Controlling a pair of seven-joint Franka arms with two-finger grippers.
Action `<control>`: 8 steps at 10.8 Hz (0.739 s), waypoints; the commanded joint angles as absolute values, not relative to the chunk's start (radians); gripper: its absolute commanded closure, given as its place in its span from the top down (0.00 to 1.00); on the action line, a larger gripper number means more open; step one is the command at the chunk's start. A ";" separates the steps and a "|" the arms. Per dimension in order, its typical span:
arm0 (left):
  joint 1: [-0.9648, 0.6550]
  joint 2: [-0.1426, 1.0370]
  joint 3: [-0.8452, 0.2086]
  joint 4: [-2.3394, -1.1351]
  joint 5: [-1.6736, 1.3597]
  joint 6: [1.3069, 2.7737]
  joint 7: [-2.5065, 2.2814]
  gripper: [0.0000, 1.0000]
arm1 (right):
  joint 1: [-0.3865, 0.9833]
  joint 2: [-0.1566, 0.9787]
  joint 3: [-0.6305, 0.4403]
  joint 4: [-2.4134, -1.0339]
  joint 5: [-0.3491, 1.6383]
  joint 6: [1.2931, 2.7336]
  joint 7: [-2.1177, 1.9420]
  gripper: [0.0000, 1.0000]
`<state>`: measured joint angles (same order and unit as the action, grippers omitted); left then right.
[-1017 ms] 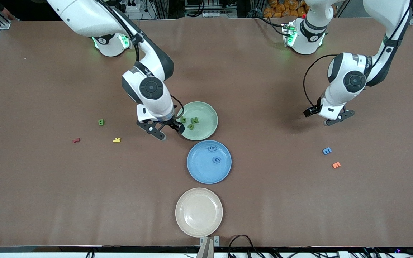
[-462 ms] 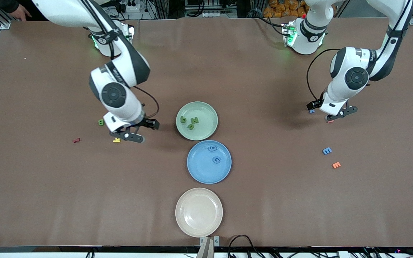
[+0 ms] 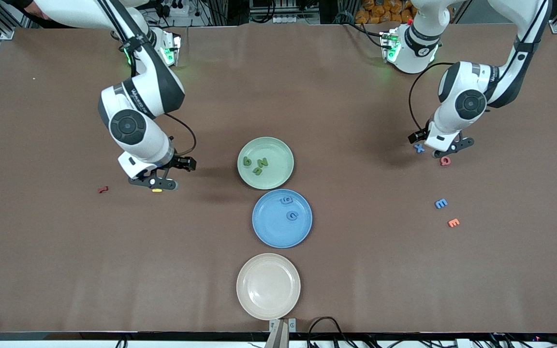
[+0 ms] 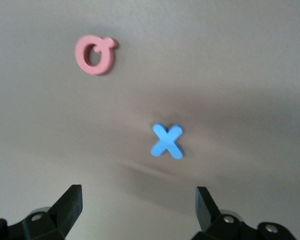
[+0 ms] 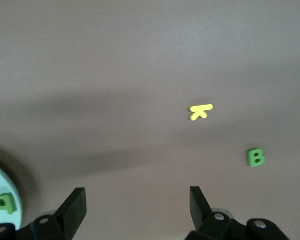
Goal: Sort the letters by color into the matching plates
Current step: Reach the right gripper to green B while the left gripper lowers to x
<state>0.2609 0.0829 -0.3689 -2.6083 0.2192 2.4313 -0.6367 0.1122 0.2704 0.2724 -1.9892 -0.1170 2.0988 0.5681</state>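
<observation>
Heads up on the clutter: besides the two plates you care about, a round cream plastic plate [image 3: 268,286] sits nearest the front camera on the brown worktop [image 3: 356,270]. The round blue plastic plate [image 3: 273,227] is just farther back, then the pale green plastic plate [image 3: 288,150].

Three dark green foam letters [image 3: 256,164] lie in the green plate and two blue foam letters [image 3: 292,215] in the blue one.

Toward the left arm's end you've got a blue foam X [image 3: 419,148] beside a pink foam letter [image 3: 445,161]. A blue foam m-shaped letter [image 3: 441,203] and an orange foam E [image 3: 453,223] lie nearer the camera. The left gripper [image 3: 447,151] hangs over the X and the pink letter, fingers spread wide, nothing in them.

Toward the right arm's end, the right gripper [image 3: 155,182] is also released and holding nothing, over a yellow foam letter [image 3: 157,190], with a red foam letter [image 3: 103,189] off to the side.

The front view hides the dark green foam B [image 5: 255,157] under the right arm. Only the right wrist view shows it, near the yellow letter.
</observation>
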 commanded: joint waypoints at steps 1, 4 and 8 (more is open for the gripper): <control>0.264 0.049 -0.399 -2.632 0.229 2.444 -0.675 1.00 | 0.094 0.196 0.235 -2.068 -0.089 2.103 0.453 0.91; 0.278 0.077 -0.391 -2.530 0.229 2.436 -0.565 1.00 | 0.092 0.169 0.178 -2.112 -0.089 2.118 0.352 0.91; 0.348 0.090 -0.391 -2.447 0.224 2.396 -0.460 1.00 | 0.058 0.127 0.132 -2.222 -0.089 2.221 0.235 0.91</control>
<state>0.3240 0.0791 -0.3864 -2.4780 0.2192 2.4145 -0.4928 0.0897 0.1915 0.1371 -2.1111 -0.1156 2.1298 0.3002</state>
